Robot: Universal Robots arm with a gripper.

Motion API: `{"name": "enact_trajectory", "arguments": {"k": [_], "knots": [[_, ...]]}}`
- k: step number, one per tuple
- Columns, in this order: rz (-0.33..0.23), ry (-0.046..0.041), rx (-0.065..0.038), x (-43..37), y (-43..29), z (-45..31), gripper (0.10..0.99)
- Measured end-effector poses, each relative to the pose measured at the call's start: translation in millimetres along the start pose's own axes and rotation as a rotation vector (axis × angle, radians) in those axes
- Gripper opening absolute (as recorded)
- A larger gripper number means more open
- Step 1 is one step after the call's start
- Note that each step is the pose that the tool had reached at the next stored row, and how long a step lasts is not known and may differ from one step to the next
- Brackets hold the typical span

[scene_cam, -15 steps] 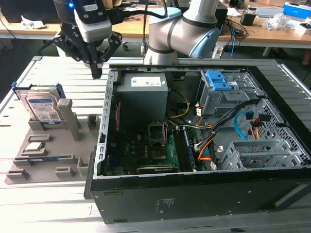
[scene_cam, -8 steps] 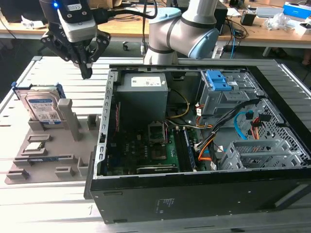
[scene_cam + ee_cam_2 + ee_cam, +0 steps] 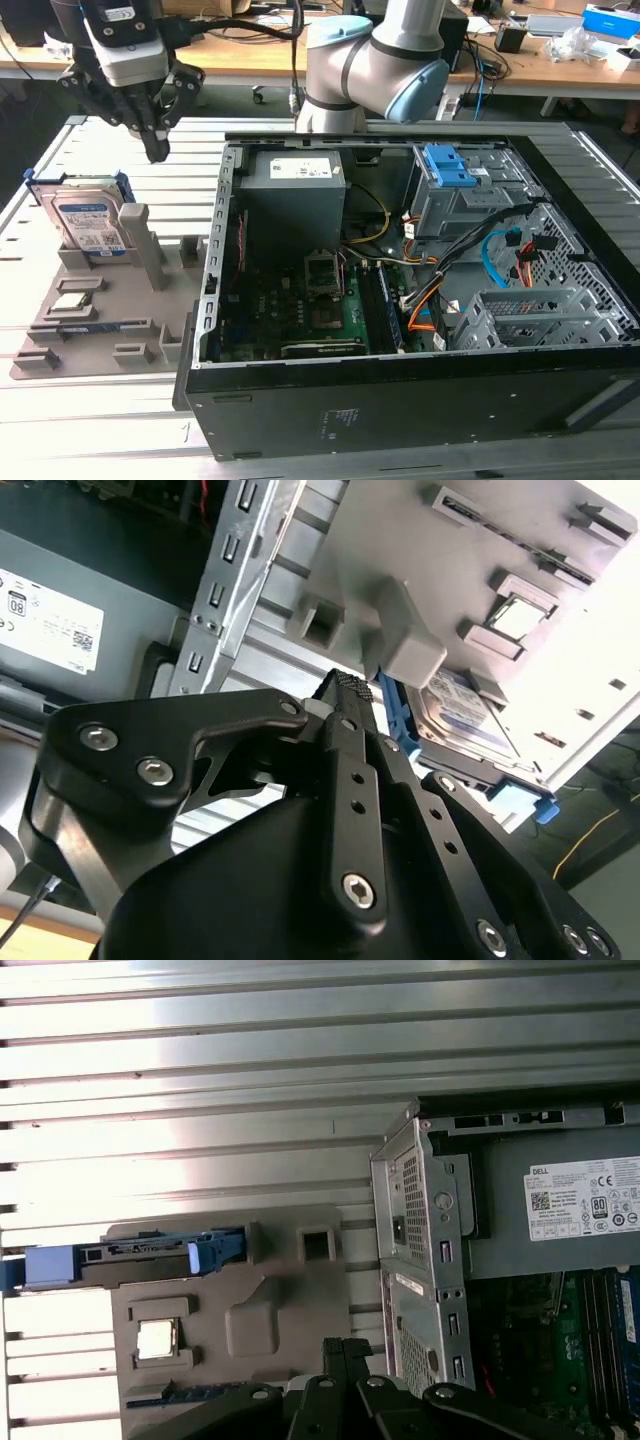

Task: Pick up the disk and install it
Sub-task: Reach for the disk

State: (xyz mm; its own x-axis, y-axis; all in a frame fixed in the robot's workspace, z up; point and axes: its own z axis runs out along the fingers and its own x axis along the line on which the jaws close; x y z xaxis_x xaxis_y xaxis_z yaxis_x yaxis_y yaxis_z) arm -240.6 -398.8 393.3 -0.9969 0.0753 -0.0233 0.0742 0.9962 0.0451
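Exterior view is showing the gripper [image 3: 157,150] hanging, jaws pressed together (gripping nothing), up and toward that view's right of the disk [image 3: 90,222] standing on edge in a grey holder [image 3: 45,345].

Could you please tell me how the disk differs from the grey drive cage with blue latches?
The disk stands on edge in the grey fixture outside the computer case; the drive cage sits mounted inside it. The disk bears a blue-and-white label; the drive cage is bare grey metal. Both carry blue plastic parts.
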Motion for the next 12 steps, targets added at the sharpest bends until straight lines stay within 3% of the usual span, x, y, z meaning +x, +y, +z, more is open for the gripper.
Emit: {"name": "enact_trajectory", "arguments": {"k": [12], "knots": [[0.0, 0.0, 0.0, 25.6, -1.9, -0.7, 0.106]]}}
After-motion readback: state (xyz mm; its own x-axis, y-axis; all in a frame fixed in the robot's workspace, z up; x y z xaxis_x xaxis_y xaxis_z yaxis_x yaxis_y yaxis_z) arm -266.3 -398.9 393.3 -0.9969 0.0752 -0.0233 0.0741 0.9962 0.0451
